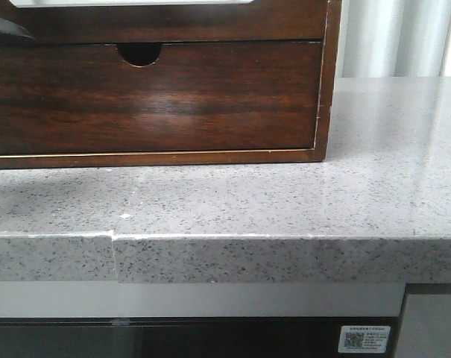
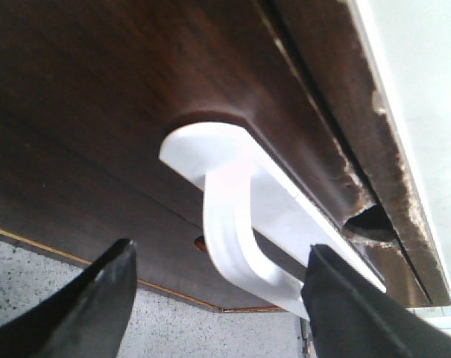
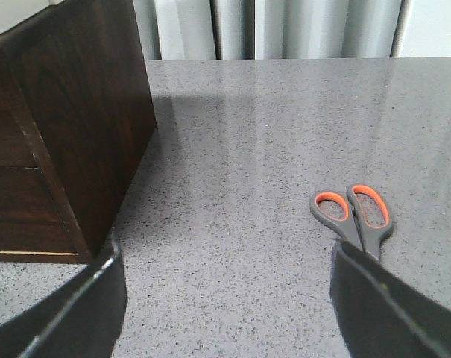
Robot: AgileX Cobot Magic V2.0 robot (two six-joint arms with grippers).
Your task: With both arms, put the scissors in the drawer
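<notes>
Left hand [image 2: 218, 298], fingers spread, straddles the drawer [image 2: 98, 112] handle [image 2: 240, 231]; right hand [image 3: 225, 298], also spread, hovers by the scissors [image 3: 357, 220].

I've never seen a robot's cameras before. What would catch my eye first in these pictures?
Probably the scissors with orange-lined handles, lying flat on the speckled grey counter just ahead of the open right pincer. Next, the white handle on the dark brown drawer, seen close up between the fingers of the open left pincer.
</notes>
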